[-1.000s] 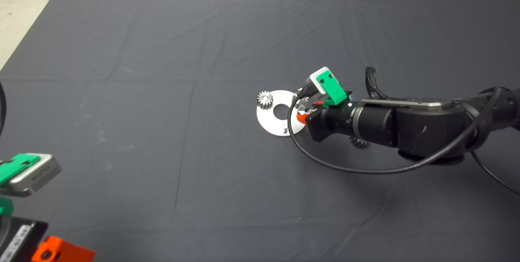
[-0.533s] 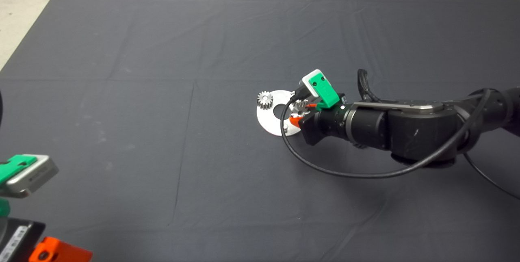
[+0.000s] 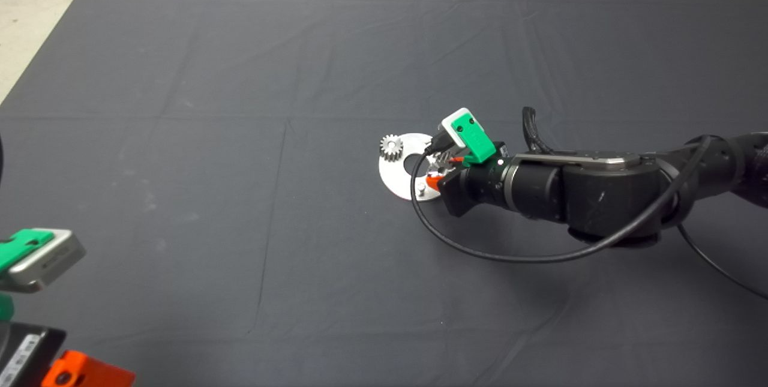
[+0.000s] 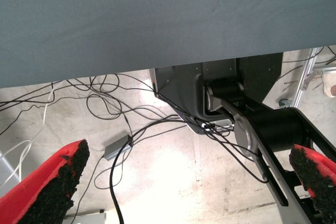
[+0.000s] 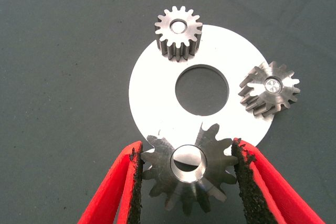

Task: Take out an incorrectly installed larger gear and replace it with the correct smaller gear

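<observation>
Gear in grip: a dark steel gear (image 5: 188, 174) sat between the two black pads of the right gripper (image 5: 188, 182), over the near edge of the round plate. Whether it was the larger or the smaller gear could not be told.
Grip state: the right gripper's fingers (image 5: 122, 182) were closed in on the gear's teeth from both sides, pads touching the tooth tips.
Seating: whether the gear rested on the plate or hung just above it could not be told.
Plate: a pale round plate (image 5: 152, 95) with a large centre hole lay flat on the mat.
Other gears: one pale gear (image 5: 178, 31) stood on the plate's far rim; a second pale gear (image 5: 270, 87) stood at the rim to one side, well apart from the first.
Right arm: reached in from the right in the head view, right gripper (image 3: 437, 174) over the plate (image 3: 396, 180).
Left gripper (image 3: 36, 315): parked at the lower left edge, fingers (image 4: 50, 184) spread wide apart, nothing between them.
Counter: covered by a dark mat (image 3: 240, 135).
</observation>
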Action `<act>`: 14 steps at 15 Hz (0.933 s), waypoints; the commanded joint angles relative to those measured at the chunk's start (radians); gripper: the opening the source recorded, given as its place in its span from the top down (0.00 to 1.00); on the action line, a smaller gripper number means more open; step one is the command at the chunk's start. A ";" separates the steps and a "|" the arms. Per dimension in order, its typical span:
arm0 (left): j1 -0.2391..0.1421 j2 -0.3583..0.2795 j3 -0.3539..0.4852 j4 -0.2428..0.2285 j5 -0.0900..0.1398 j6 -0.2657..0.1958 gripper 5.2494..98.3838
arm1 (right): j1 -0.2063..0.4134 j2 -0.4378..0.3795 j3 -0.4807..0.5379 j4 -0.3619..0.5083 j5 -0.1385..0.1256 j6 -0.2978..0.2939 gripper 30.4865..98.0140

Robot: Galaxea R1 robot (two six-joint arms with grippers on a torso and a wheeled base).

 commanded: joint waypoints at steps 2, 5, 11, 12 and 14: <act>0.002 -0.003 0.015 -0.015 0.009 0.000 0.01 | -0.009 0.007 -0.010 -0.029 0.006 -0.002 0.85; 0.002 0.000 0.015 -0.015 0.009 0.000 0.01 | -0.016 0.010 -0.032 -0.029 0.009 -0.002 0.85; 0.005 -0.001 0.015 -0.015 0.009 0.001 0.01 | -0.016 0.036 -0.060 -0.030 0.012 -0.002 0.85; 0.005 -0.003 0.015 -0.015 0.009 0.000 0.01 | -0.016 0.054 -0.065 -0.029 0.010 -0.002 0.85; 0.010 -0.003 0.015 -0.015 0.011 0.000 0.01 | -0.016 0.083 -0.075 -0.029 0.006 -0.002 0.85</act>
